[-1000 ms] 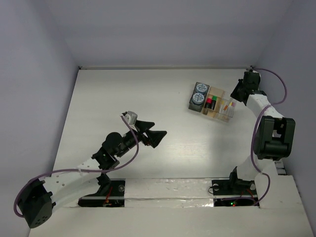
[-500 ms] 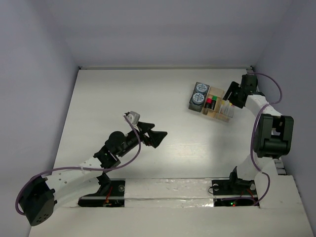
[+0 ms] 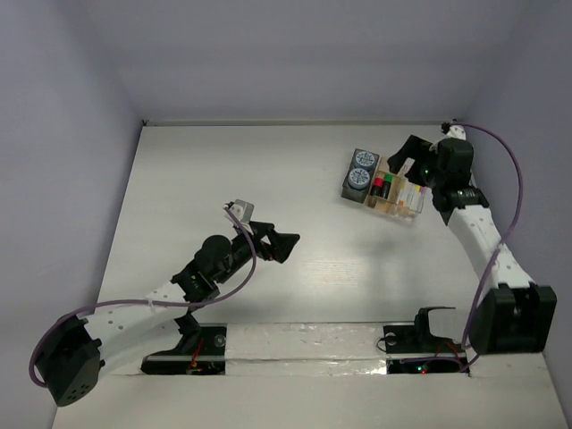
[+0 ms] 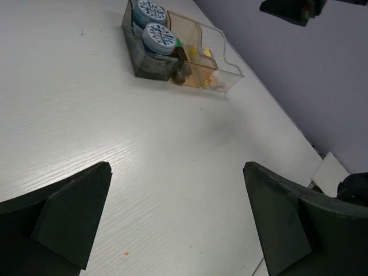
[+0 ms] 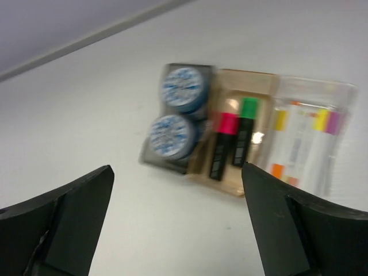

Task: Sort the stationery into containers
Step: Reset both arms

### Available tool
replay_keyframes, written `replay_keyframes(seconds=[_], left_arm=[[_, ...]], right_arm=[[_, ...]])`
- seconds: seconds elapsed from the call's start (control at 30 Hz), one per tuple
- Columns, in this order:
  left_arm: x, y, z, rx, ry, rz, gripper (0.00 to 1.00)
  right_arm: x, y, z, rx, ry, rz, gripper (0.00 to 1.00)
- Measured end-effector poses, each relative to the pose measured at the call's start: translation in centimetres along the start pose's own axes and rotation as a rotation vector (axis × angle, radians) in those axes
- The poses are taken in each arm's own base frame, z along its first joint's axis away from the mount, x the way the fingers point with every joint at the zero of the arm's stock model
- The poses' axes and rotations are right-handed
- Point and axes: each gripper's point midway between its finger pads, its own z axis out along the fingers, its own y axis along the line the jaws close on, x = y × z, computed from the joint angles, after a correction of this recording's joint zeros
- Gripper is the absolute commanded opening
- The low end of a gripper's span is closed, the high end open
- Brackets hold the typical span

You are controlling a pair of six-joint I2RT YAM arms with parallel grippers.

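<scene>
The clear divided tray (image 3: pixel 394 211) stands at the back right of the table. Its dark section holds two round blue-grey canisters (image 3: pixel 361 168). The middle holds a pink-capped piece (image 5: pixel 227 123) and a green-capped piece (image 5: pixel 248 107). White pens (image 5: pixel 305 144) with orange, yellow and pink-purple ends lie in the clear end compartment. My right gripper (image 3: pixel 404 159) hovers above the tray's far right side, open and empty (image 5: pixel 177 168). My left gripper (image 3: pixel 284 243) is open over bare table at mid-left, well short of the tray (image 4: pixel 221 63), with nothing between its fingers (image 4: pixel 177 167).
The back wall edge (image 3: pixel 295 122) runs just behind the tray, and the right wall is close to the right arm (image 3: pixel 474 223). A tiny orange speck (image 4: pixel 125 252) lies on the table under the left gripper.
The right gripper has opened wide and drawn up and back from the pen compartment, leaving the pens in the tray. The right arm has swung round. The left gripper barely shifted.
</scene>
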Motion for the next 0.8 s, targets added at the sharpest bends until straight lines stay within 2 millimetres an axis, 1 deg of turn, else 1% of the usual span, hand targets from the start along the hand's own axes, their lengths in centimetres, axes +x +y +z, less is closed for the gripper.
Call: replay_keyframes(seconds=[0.07,0.13,0.17,0.2,0.3,0.4,0.43,0.47,0.53,0.57,0.6,0.67,0.73,0.8], left_arm=[[-0.3,0.2,0.1,-0.022,0.000,0.000,0.99],[-1.0,0.2,0.3,-0.041,-0.007,-0.002,0.99],[-1.7,0.0,0.4,-0.045,-0.019,-0.004,0.99],[-2.5,-0.3,0.4,-0.049,-0.033,-0.008,0.99],[-5.4,-1.6,0.1,-0.031,-0.096,-0.029,0.99],[-9.1,-3.3,-1.2,0.002,-0.189,-0.050,0.99],[-9.8,-3.6,-1.6,0.007,-0.207,-0.054,0.99],[-11.6,-4.2,-2.6,0.015,-0.256,-0.062,0.99],[-13.9,-4.7,-4.1,0.016,-0.319,-0.073,0.99],[-14.9,-4.8,-4.8,0.012,-0.347,-0.078,0.99],[-15.9,-5.0,-5.7,0.007,-0.378,-0.081,0.99],[-17.2,-4.8,-7.1,-0.009,-0.425,-0.088,0.99],[-18.2,-4.6,-8.5,-0.018,-0.472,-0.095,0.99],[-18.5,-4.2,-9.0,-0.039,-0.488,-0.097,0.99]], right_arm=[[0.0,3.5,-2.3,-0.111,-0.037,-0.023,1.00],[-0.1,6.7,-5.0,-0.237,-0.073,-0.040,1.00],[-0.1,7.8,-6.4,-0.295,-0.089,-0.045,1.00],[-0.3,8.5,-7.8,-0.340,-0.113,-0.047,1.00],[-1.2,10.1,-12.3,-0.462,-0.201,-0.053,1.00],[-2.5,11.3,-17.3,-0.556,-0.318,-0.067,1.00],[-3.0,11.5,-18.9,-0.582,-0.364,-0.075,1.00],[-3.5,11.7,-20.5,-0.602,-0.409,-0.081,1.00],[-4.4,11.9,-23.4,-0.630,-0.499,-0.090,1.00],[-4.7,11.9,-24.4,-0.639,-0.529,-0.094,1.00],[-4.9,11.8,-25.1,-0.644,-0.557,-0.097,1.00],[-4.9,11.7,-25.3,-0.638,-0.568,-0.095,1.00],[-4.3,11.4,-23.9,-0.621,-0.533,-0.089,1.00],[-3.4,11.2,-22.0,-0.604,-0.469,-0.084,1.00]])
